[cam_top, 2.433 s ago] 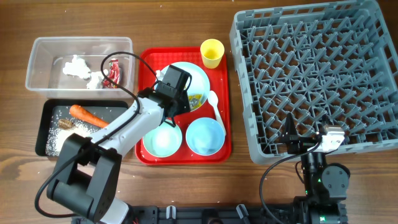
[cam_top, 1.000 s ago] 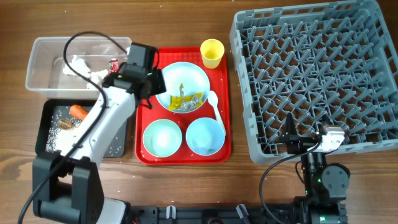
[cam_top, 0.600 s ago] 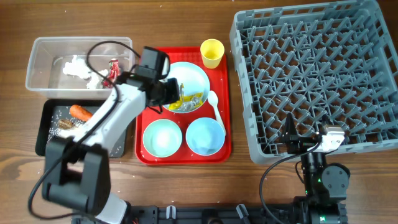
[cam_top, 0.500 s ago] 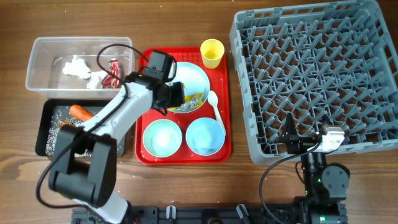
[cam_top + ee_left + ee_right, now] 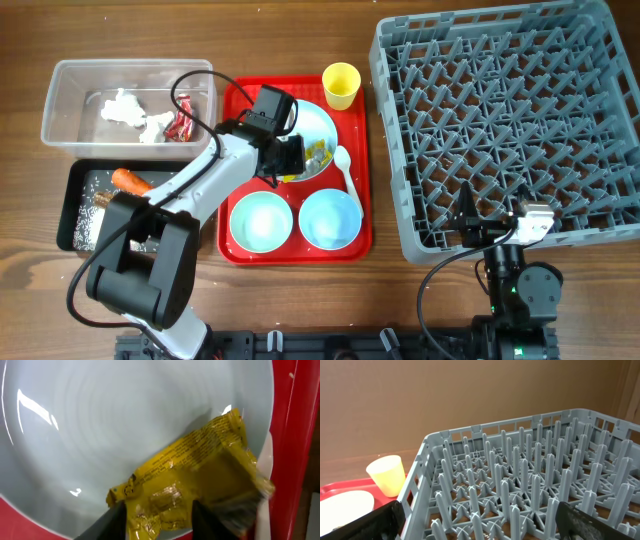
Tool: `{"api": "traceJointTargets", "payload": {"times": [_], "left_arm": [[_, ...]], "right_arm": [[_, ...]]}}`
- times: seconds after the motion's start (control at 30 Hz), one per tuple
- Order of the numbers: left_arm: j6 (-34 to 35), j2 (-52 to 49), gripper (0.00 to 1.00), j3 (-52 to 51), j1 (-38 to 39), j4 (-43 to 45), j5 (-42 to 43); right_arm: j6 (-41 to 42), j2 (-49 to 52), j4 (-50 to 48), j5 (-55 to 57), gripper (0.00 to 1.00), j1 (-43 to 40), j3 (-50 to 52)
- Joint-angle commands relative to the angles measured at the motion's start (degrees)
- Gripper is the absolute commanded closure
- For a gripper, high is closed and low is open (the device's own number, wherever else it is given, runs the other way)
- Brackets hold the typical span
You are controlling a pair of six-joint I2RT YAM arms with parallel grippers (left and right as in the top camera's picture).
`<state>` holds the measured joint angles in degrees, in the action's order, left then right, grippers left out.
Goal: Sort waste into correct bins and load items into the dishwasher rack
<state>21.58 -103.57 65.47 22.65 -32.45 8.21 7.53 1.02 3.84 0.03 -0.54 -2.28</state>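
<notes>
My left gripper (image 5: 291,163) hangs low over the light-blue plate (image 5: 322,122) on the red tray, open. In the left wrist view its fingers (image 5: 116,521) straddle the lower end of a crumpled yellow wrapper (image 5: 192,467) lying on the plate (image 5: 100,425). The clear tub (image 5: 58,102) holds white tissue (image 5: 122,108) and a red wrapper (image 5: 182,122). The black tray (image 5: 73,190) holds a carrot (image 5: 130,181), rice (image 5: 92,222) and a brown lump (image 5: 105,200). My right gripper (image 5: 482,522) stands open at the near edge of the grey dishwasher rack (image 5: 520,485), holding nothing.
On the red tray (image 5: 366,200) stand a yellow cup (image 5: 341,85), a white spoon (image 5: 347,170), a pale-green bowl (image 5: 260,222) and a light-blue bowl (image 5: 329,218). The rack (image 5: 500,120) fills the table's right side. My left arm crosses the tray's left rim.
My left arm shifted sideways over the plate, with its jaws widening. The right arm stayed still.
</notes>
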Motion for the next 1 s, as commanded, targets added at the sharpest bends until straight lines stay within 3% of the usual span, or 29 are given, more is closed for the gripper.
{"api": "traceJointTargets", "payload": {"times": [0.0, 0.33, 0.97], "left_arm": [[-5.99, -0.61, 0.49, 0.11, 0.13, 1.42, -1.42], [-7.96, -0.61, 0.34, 0.11, 0.11, 1.38, -1.46], [-7.91, -1.57, 0.33, 0.11, 0.13, 2.01, -1.40]], "right_arm": [[0.37, 0.17, -0.17, -0.50, 0.00, 0.24, 0.17], [0.37, 0.17, -0.17, -0.50, 0.01, 0.24, 0.17], [0.37, 0.17, -0.17, -0.50, 0.00, 0.24, 0.17]]}}
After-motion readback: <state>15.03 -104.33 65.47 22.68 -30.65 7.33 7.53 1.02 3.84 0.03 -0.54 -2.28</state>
